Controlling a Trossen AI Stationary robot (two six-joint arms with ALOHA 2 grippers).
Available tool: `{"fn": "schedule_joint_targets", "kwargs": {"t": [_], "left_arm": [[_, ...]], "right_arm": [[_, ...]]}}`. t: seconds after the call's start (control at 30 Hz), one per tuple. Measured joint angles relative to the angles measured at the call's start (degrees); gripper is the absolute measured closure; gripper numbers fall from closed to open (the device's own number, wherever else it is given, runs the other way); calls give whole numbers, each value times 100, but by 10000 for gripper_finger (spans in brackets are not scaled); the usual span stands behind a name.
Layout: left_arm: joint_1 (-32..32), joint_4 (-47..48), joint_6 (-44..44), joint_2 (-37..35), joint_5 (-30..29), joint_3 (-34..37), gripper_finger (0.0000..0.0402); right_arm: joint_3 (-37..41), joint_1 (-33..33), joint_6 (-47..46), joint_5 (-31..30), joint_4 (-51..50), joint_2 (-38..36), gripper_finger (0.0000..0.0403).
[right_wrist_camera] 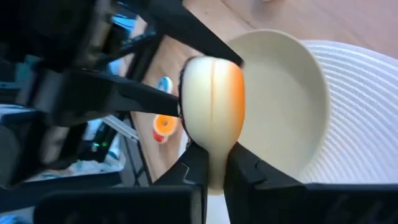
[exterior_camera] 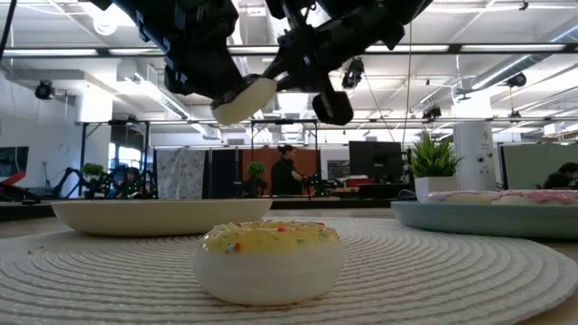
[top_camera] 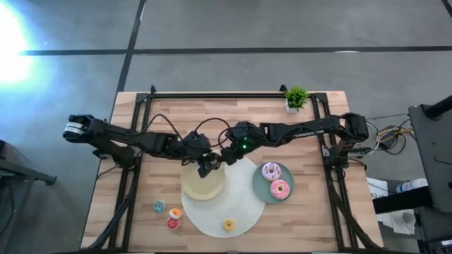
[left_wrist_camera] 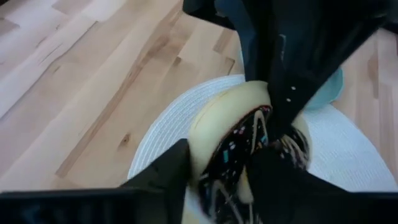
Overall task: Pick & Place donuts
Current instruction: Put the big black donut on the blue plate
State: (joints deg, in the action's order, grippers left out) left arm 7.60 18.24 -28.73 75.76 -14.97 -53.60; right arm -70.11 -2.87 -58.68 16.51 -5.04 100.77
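Wooden table (top_camera: 134, 212) under both arms; from above they hide the brown donut (left_wrist_camera: 249, 146). Left gripper (left_wrist_camera: 214, 171) and right gripper (right_wrist_camera: 211, 165) both clamp it, above the beige plate (top_camera: 205, 189).

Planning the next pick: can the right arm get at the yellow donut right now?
Probably not yet: the right gripper is shut on the chocolate donut above the beige plate; the yellow donut lies unobstructed.

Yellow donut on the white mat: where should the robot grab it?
Across its outer rim, from straight above. The yellow donut lies flat on the white mat, nothing touching it, so jaws fit either side. The left gripper and right gripper both hold the chocolate donut in the air.
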Motion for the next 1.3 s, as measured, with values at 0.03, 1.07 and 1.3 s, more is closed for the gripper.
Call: {"fn": "schedule_joint_targets", "kwargs": {"t": [0.03, 1.07, 1.3], "left_arm": [[0, 19, -17, -21, -6, -1, 259], [238, 1349, 22, -939, -300, 39, 202], [238, 1350, -4, -939, -316, 39, 202]], "right_arm": [[0, -1, 11, -7, -122, -31, 385], [2564, 925, -2055, 737, -1445, -1909, 390], [2592, 929, -1935, 719, -1497, -1691, 389]]}}
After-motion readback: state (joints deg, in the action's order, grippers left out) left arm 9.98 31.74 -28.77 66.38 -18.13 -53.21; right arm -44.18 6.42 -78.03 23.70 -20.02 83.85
